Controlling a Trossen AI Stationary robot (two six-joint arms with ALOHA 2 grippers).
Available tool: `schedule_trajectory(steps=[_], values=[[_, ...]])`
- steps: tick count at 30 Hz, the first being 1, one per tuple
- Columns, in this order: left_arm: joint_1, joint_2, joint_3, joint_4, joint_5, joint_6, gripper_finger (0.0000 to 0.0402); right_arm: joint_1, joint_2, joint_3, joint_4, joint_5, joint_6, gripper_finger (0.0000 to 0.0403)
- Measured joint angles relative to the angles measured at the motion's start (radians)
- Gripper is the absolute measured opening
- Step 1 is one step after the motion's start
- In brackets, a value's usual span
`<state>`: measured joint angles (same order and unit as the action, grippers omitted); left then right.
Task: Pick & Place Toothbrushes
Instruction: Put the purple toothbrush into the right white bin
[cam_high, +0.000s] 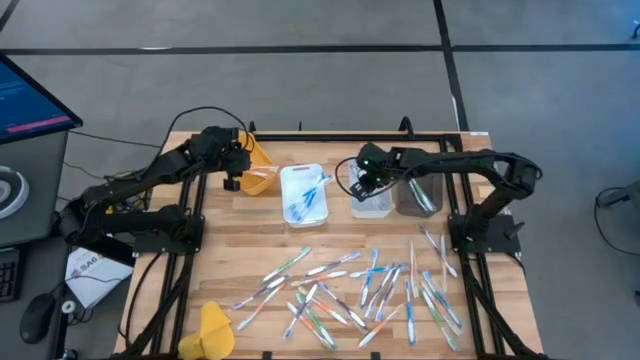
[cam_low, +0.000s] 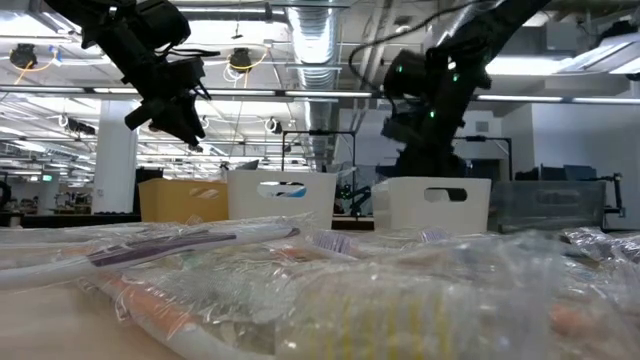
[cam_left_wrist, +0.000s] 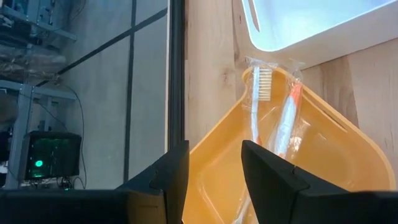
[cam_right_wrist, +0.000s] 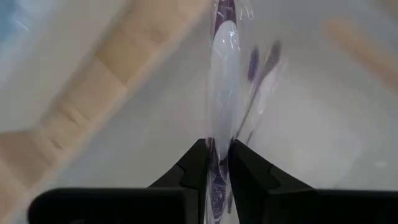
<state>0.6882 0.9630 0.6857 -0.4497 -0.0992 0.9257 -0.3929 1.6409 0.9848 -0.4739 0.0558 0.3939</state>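
Above the far half of the wooden table (cam_high: 250, 255), my right gripper (cam_right_wrist: 216, 163) hangs over the small white tray (cam_high: 372, 203), its fingers pinched on a wrapped toothbrush with purple accents (cam_right_wrist: 222, 37). The brush, sealed in clear film, points away from the fingers toward the tray's pale floor, where more purple-marked brushes lie, blurred in the wrist view.

My left gripper (cam_left_wrist: 214, 167) hovers over the yellow tray (cam_left_wrist: 323, 155) at the table's far left, fingers apart and holding nothing. Inside that tray lie two wrapped brushes side by side: one with a white handle (cam_left_wrist: 256, 99), one with an orange handle (cam_left_wrist: 285, 121).

Between the two trays stands the larger white tray (cam_high: 303, 193), holding blue-accented toothbrushes (cam_high: 308, 200). Just beside the small white tray, on its right, sits a dark grey tray (cam_high: 418, 193) with a few brushes in it.

The loose toothbrushes (cam_high: 370, 285) lie scattered across the near half of the table, blue, green and orange handles crossing one another. A crumpled yellow object (cam_high: 213, 328) rests at the near left edge.
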Motion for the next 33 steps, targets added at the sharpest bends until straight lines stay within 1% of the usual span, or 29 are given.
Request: schedule_trajectory(steps=[6, 11, 15, 18, 22, 33], values=[[-0.003, 0.000, 0.000, 0.004, 0.000, -0.018, 0.0141, -0.021, 0.050, 0.000, 0.009, -0.019, 0.000, 0.0059], [-0.003, 0.000, 0.000, 0.005, 0.000, -0.018, 0.0141, -0.025, 0.038, 0.001, 0.011, -0.020, 0.008, 0.0068], [-0.003, 0.000, 0.000, 0.005, 0.000, -0.018, 0.0141, -0.030, 0.017, 0.002, 0.012, -0.044, 0.001, 0.0074], [-0.003, 0.000, 0.000, 0.005, 0.000, -0.026, 0.0141, -0.034, 0.000, 0.002, 0.014, -0.080, -0.009, 0.0083], [-0.003, 0.000, 0.000, 0.005, 0.000, -0.027, 0.0141, -0.036, -0.007, 0.002, 0.011, -0.103, -0.009, 0.0101], [-0.003, 0.000, 0.000, 0.005, 0.000, -0.028, 0.0141, -0.042, -0.007, 0.002, 0.004, -0.109, -0.010, 0.0160]])
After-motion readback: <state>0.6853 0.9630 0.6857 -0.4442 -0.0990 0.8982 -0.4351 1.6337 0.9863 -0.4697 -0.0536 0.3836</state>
